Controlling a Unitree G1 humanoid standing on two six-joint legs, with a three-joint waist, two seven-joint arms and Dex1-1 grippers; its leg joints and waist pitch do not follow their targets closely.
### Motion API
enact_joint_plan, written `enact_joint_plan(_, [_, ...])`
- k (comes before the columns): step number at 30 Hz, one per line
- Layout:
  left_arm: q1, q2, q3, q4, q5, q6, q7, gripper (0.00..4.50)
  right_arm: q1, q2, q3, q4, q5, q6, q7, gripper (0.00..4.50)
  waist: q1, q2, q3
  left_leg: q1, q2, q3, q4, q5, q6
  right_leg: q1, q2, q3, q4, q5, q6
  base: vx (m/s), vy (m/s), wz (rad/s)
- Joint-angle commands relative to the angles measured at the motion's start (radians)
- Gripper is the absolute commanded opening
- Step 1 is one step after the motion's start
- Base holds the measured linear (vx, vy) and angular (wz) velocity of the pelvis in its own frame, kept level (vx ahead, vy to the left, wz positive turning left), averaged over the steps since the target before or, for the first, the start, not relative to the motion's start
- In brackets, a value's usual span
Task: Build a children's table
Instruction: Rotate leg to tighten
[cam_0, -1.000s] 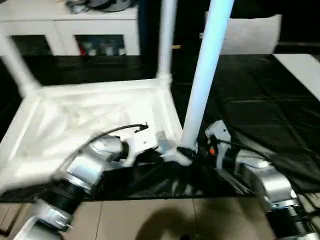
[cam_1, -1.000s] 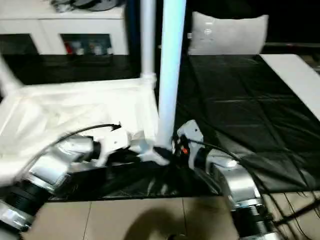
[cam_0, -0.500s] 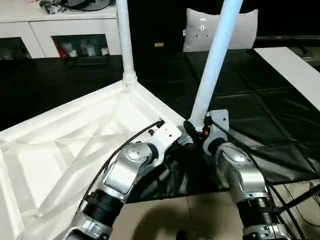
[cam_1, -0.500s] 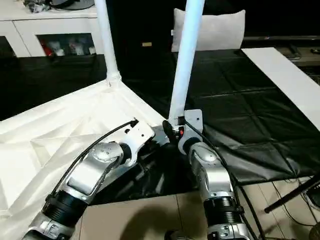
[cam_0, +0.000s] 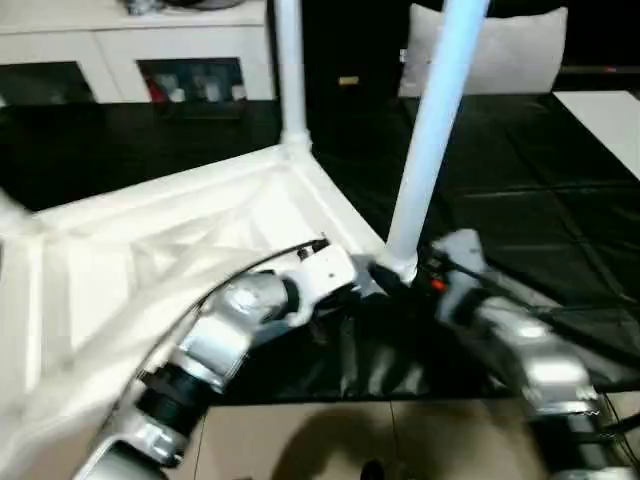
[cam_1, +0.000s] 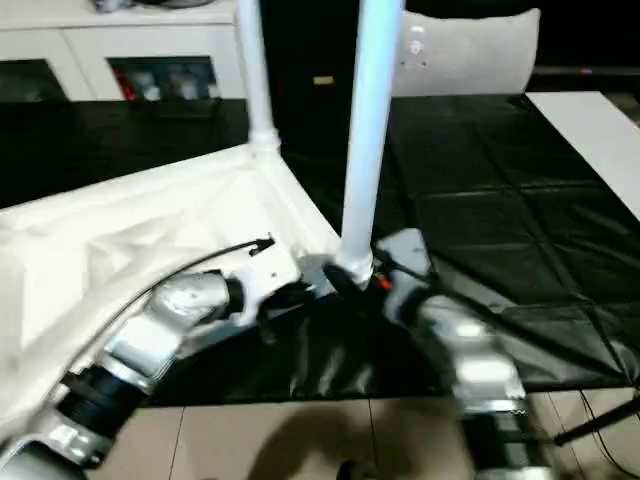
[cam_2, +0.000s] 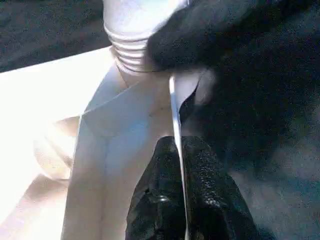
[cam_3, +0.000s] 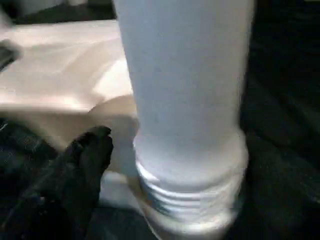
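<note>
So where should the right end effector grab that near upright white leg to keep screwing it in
Low on the near white tubular plastic leg, just above its threaded collar at the corner socket. Come from the robot's right, where the right end effector sits; the upturned white ribbed tabletop and left end effector occupy the other side.

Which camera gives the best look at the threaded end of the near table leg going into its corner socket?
The right wrist view: the leg's threaded end sits close and central at the table top's corner. The left wrist view shows the threads partly behind a black finger. Both eye views show the leg with its top cut off, its joint small.
</note>
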Motion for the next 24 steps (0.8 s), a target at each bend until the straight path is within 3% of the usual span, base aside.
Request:
enact_joint_plan(1, [-0.004,0.033,-0.027,0.036,0.007,-0.025,-0.061,0.0,0.005,-0.028,0.015,-0.043,0.033,-0.004,0.09,4.35,0.01,-0.01,-0.062,-0.021,0.025,0.003,-0.063,-0.045,0.132,0.083,-0.065,0.067,-0.087,-0.376,-0.061,0.0,0.0,0.0])
enact_joint_plan(4, [-0.01,0.077,-0.047,0.054,-0.022,-0.115,-0.177,0.0,0.002,-0.112,0.04,-0.055,0.037,-0.008,0.213,4.35,0.018,-0.01,-0.064,-0.018,0.025,0.003,-0.064,-0.054,0.12,0.08,-0.063,0.068,-0.089,-0.384,-0.049,0.0,0.0,0.0])
enact_joint_plan(10, [-0.031,0.153,-0.104,0.085,-0.038,-0.235,-0.347,0.0,-0.021,-0.208,0.121,-0.04,-0.024,-0.056,0.342,4.35,0.03,-0.014,-0.07,-0.022,0.029,0.001,-0.061,-0.006,0.127,0.083,-0.065,0.073,-0.071,-0.307,-0.081,0.0,0.0,0.0])
enact_joint_plan(13, [-0.046,0.17,-0.114,0.105,-0.045,-0.279,-0.405,0.0,-0.029,-0.228,0.149,-0.038,-0.023,-0.055,0.4,4.35,0.04,-0.014,-0.073,-0.021,0.032,0.001,-0.059,0.024,0.143,0.081,-0.066,0.075,-0.062,-0.264,-0.104,0.0,0.0,0.0])
enact_joint_plan(18, [-0.06,0.181,-0.126,0.118,-0.043,-0.31,-0.446,0.0,-0.037,-0.233,0.166,-0.031,-0.013,-0.05,0.44,4.35,0.054,-0.016,-0.073,-0.019,0.037,0.002,-0.06,0.033,0.137,0.081,-0.069,0.079,-0.057,-0.251,-0.12,0.0,0.0,0.0])
enact_joint_plan(24, [-0.078,0.178,-0.13,0.148,-0.049,-0.349,-0.481,0.0,-0.058,-0.228,0.183,-0.013,0.015,-0.031,0.486,3.81,0.062,-0.019,-0.072,-0.021,0.035,0.003,-0.06,0.032,0.128,0.083,-0.07,0.08,-0.057,-0.261,-0.116,0.0,0.0,0.0])
